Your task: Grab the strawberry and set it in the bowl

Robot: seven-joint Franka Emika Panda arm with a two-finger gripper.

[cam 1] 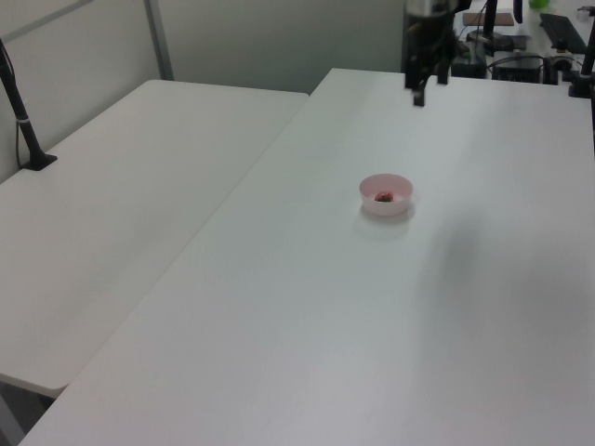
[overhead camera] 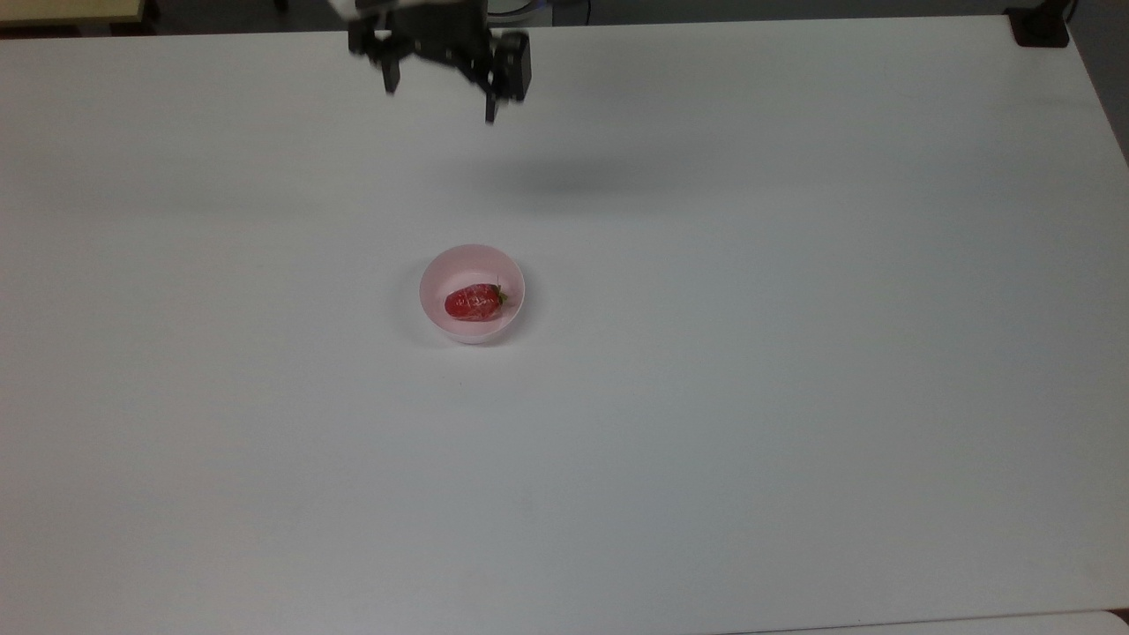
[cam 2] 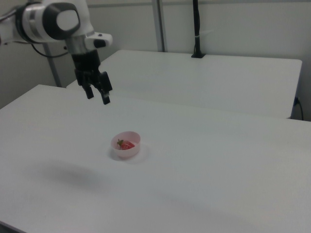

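My gripper (overhead camera: 438, 93): black fingers, white arm housing with dark grey joint cap. Strawberry (overhead camera: 474, 302): glossy red, green leafy top. Bowl (overhead camera: 441, 273): plain pale pink, no pattern. Table (overhead camera: 794, 353): plain white. Post (cam 2: 196, 29), upper frame: black.

The wide white tabletop (overhead camera: 794, 397) lies bare on every side of the small round pale pink bowl (overhead camera: 472, 265), its one obstacle, with a glossy red strawberry (overhead camera: 474, 302) inside. The black two-finger gripper (cam 2: 97, 96) hangs high, fingers spread, seemingly well clear, leaving open air above the bowl.
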